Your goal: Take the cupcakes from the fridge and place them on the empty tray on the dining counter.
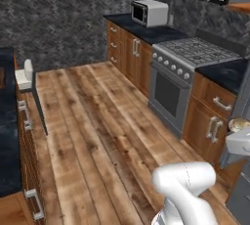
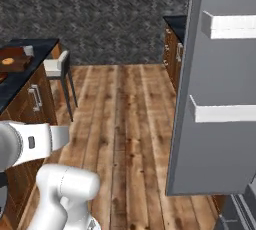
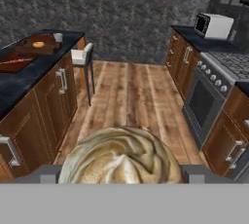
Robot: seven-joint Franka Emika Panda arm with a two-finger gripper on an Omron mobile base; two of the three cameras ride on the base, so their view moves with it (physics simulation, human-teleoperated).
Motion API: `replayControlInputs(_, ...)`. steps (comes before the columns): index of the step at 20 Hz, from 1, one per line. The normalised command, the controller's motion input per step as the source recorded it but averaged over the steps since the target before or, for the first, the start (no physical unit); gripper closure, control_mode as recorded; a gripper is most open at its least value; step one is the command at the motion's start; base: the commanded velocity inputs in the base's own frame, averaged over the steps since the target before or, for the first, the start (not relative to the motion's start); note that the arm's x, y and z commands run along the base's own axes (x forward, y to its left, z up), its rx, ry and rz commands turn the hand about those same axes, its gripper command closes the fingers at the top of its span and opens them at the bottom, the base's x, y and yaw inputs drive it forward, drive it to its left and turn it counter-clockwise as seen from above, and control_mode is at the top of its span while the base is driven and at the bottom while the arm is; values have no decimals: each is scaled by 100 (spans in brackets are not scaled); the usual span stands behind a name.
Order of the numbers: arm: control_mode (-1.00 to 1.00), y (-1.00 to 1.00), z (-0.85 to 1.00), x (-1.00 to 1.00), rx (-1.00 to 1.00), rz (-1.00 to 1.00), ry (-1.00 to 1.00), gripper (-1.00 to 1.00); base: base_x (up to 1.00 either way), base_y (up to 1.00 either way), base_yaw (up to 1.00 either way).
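A cupcake (image 3: pixel 121 157) with a swirled tan-cream top sits between my gripper's (image 3: pixel 121 175) two fingers, close to the hand camera; the gripper is shut on it. From the left base view the same cupcake (image 1: pixel 239 123) shows at the right edge above the white hand (image 1: pixel 240 143), beside the grey fridge (image 1: pixel 241 194). The fridge door (image 2: pixel 220 139) stands open with white bins. The dark reddish-brown tray (image 3: pixel 17 62) lies flat on the dining counter (image 3: pixel 29 79), far ahead and to the left of the hand.
A wooden board (image 3: pixel 38 46) with a small orange thing and a grey cup (image 3: pixel 58 37) sit further along the counter. A white-seated stool (image 3: pixel 81 57) stands at its end. The stove (image 3: pixel 214 91), wall cabinets and a microwave (image 3: pixel 214 26) line the right.
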Motion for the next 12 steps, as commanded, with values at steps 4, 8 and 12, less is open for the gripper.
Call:
replayControlInputs(4,100,0,0,0,0,0,0,100,0,10,53)
replayControlInputs(8,100,0,0,0,0,0,0,100,0,11,45)
replayControlInputs(12,100,0,0,0,0,0,0,100,4,14,39)
